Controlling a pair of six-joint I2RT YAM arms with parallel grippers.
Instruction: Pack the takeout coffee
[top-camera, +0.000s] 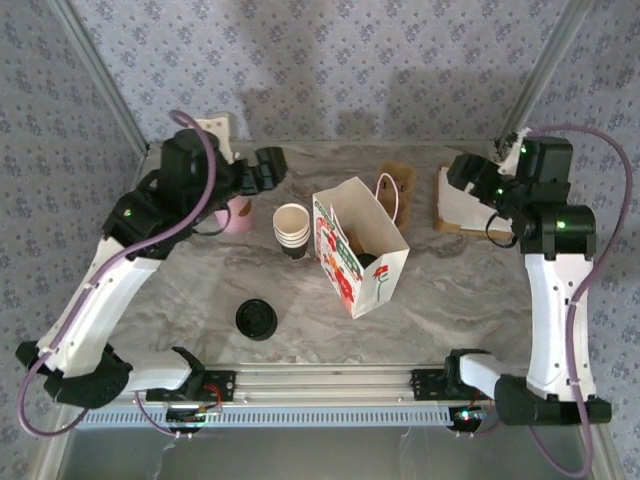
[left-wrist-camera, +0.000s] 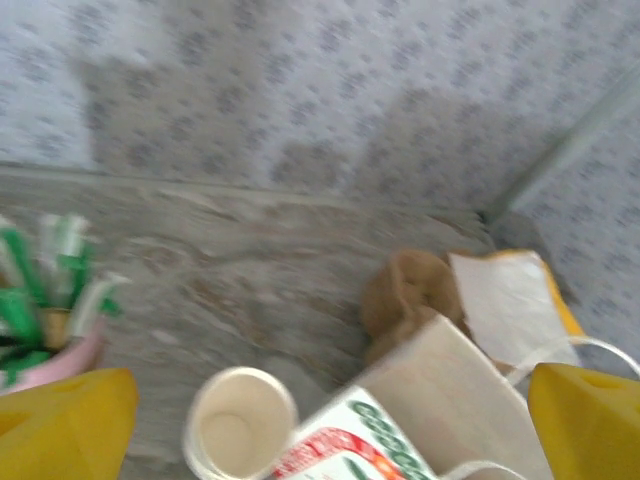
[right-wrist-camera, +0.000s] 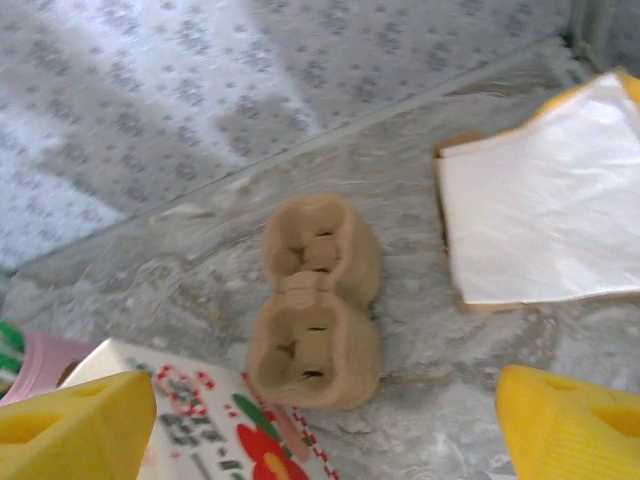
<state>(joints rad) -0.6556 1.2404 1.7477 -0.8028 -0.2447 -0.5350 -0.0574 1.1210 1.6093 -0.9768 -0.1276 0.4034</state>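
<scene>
The takeout coffee (top-camera: 366, 260) appears to sit inside the open paper bag (top-camera: 385, 277) at the middle of the table (top-camera: 190, 295). Only a dark round patch, seemingly its black lid, shows through the bag's mouth from above; the cup body is hidden by the bag walls. At 9 o'clock from the bag, just beside it, stands the stack of cups (top-camera: 291, 230), lidless, and further out along 9 o'clock is the pink cup (top-camera: 238, 216) holding green-and-white straws (left-wrist-camera: 50, 270). A loose black lid (top-camera: 256, 320) lies flat on the marble at 8 o'clock, apart from the bag. At 12 o'clock, behind the bag, lies a brown pulp cup carrier (right-wrist-camera: 315, 300), and at 2 o'clock a pile of white napkins (right-wrist-camera: 540, 210) on a brown backing. The left gripper (left-wrist-camera: 330, 400) hangs above the cups and the bag's back corner, claw spread wide and empty. The right gripper (right-wrist-camera: 325, 400) hovers to the right of the carrier, also wide open with nothing in it
</scene>
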